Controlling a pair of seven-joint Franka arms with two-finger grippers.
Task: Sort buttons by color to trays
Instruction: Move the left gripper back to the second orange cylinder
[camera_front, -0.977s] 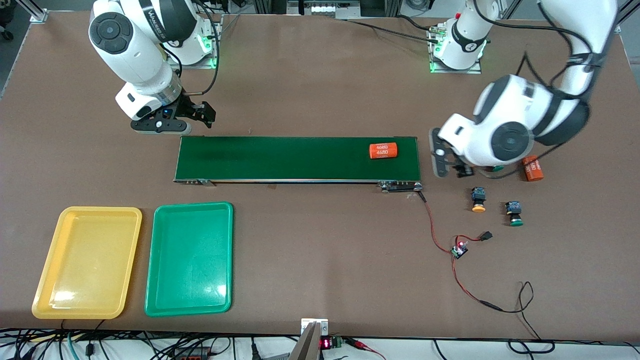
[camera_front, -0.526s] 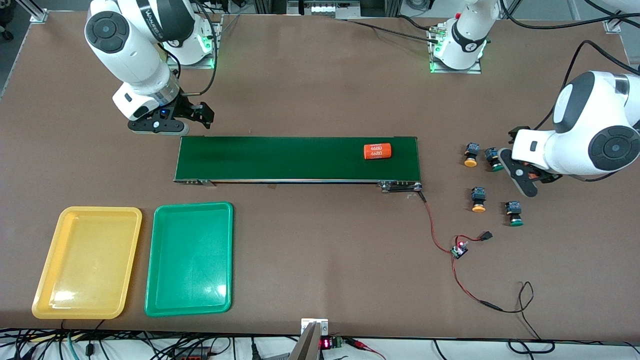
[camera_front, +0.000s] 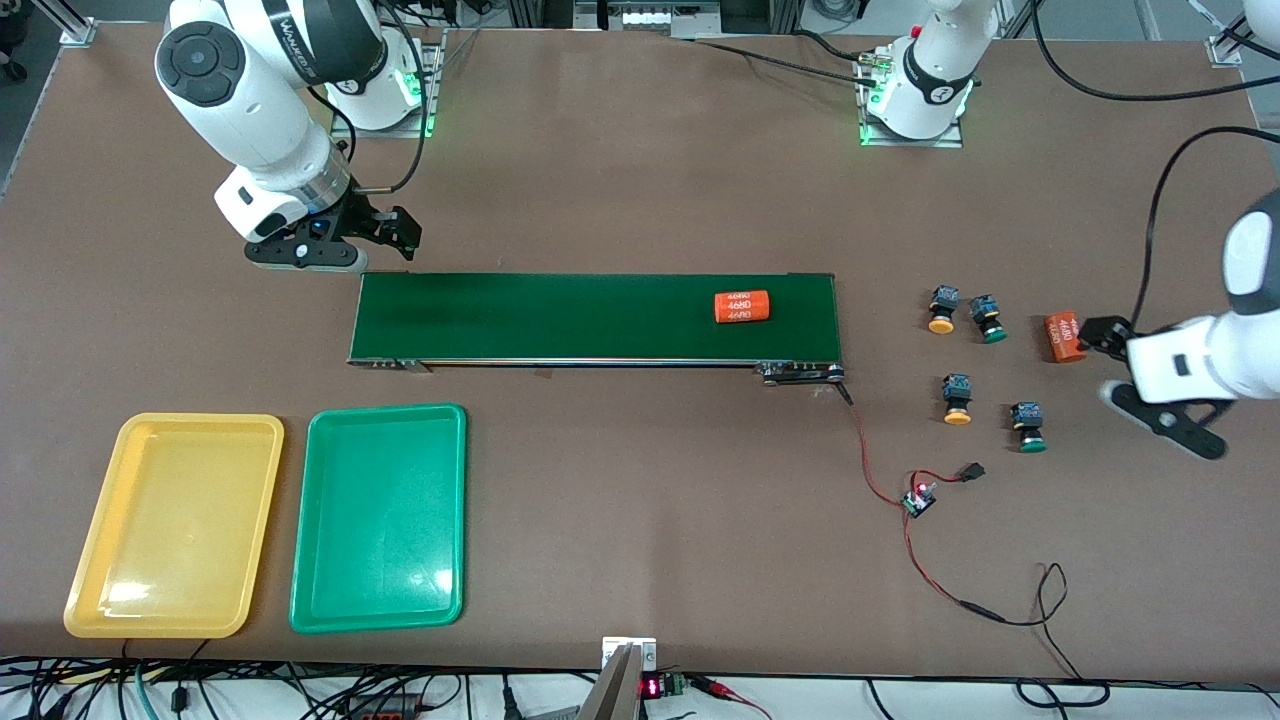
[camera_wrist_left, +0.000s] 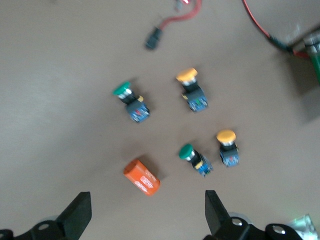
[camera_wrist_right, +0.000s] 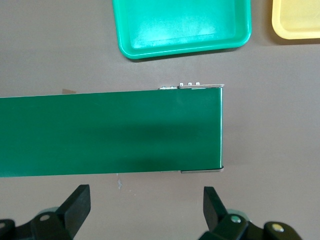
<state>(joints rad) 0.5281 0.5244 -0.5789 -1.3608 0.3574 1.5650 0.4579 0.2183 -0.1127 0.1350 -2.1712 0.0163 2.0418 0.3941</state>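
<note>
Four small push-button switches with dark bodies lie in a loose cluster on the brown tabletop, toward the left arm's end, past the end of the long dark-green conveyor belt. Two are farther from the front camera: a yellow-capped button just beside a green-capped button. Nearer the camera lie a second yellow-capped button and a second green-capped button.

An orange cylinder printed "4680" lies beside the cluster, and another orange cylinder rests on the belt.

The left claw hangs released and empty over the tabletop beside the first cylinder. The right claw hovers released over the belt's end toward the right arm.

The yellow plastic tray and the green plastic tray sit side by side, nearer the camera than the belt, both holding nothing.
</note>
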